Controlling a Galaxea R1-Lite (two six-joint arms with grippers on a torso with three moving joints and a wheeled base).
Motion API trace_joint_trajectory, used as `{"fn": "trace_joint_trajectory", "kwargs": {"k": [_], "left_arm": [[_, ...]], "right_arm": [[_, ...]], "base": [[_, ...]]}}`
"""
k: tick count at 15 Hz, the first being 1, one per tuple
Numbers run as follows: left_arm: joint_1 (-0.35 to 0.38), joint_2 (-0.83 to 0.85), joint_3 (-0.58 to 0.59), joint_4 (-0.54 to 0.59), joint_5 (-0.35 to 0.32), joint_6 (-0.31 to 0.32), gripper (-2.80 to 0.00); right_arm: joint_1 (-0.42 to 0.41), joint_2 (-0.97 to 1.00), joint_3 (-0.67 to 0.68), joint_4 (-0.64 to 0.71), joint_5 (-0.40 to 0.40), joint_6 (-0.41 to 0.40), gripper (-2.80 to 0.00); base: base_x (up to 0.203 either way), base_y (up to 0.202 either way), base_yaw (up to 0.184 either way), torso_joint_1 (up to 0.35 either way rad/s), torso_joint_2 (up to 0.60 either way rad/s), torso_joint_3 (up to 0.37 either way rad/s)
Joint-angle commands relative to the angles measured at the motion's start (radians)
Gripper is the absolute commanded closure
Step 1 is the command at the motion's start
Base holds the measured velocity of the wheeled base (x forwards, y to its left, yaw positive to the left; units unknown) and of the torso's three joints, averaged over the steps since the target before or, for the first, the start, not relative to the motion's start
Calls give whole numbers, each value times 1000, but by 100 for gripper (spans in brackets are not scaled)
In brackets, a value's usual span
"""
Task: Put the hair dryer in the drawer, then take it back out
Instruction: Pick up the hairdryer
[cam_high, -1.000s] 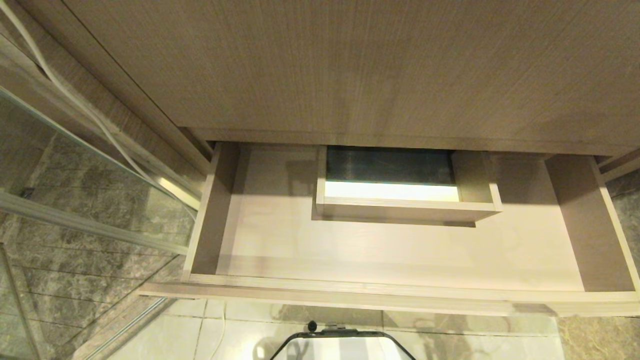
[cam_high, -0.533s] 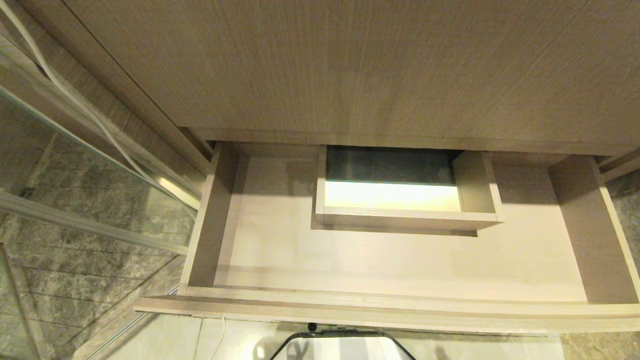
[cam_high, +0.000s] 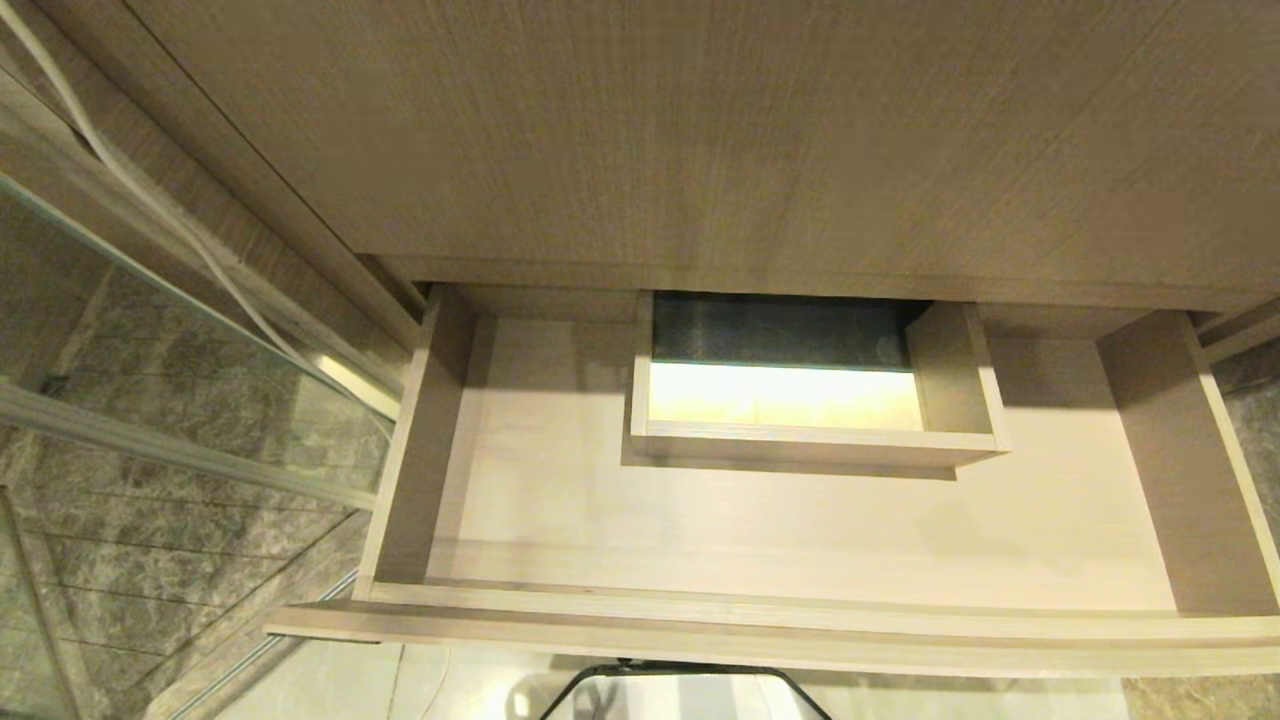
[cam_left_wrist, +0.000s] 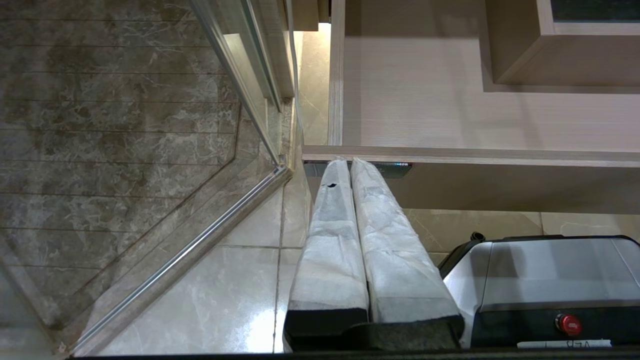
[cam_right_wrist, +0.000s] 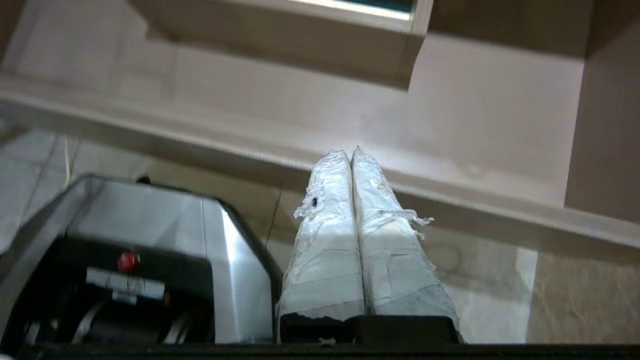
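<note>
The drawer (cam_high: 800, 540) stands pulled out, its long axis running side to side, its front edge toward the robot; the hair dryer is in no view. The right gripper (cam_right_wrist: 351, 155), fingers pressed together and holding nothing, points at the drawer front just ahead. The left gripper (cam_left_wrist: 345, 162), likewise closed and empty, points at the front's corner label.

Both pincers (cam_left_wrist: 351, 161) (cam_right_wrist: 350, 152) have white-taped fingers on black mounts; the silver-black base (cam_left_wrist: 545, 280) carries a red button (cam_left_wrist: 568, 323).
</note>
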Motion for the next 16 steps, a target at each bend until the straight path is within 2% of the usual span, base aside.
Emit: {"fn": "trace_joint_trajectory", "kwargs": {"k": [1, 16], "left_arm": [[0, 0, 2, 0, -1, -1, 0], [0, 0, 1, 0, -1, 0, 0]], "right_arm": [[1, -49, 53, -124, -7, 9, 0], [1, -49, 53, -126, -7, 9, 0]], "base": [[0, 0, 0, 0, 0, 0], [0, 0, 0, 0, 0, 0]]}}
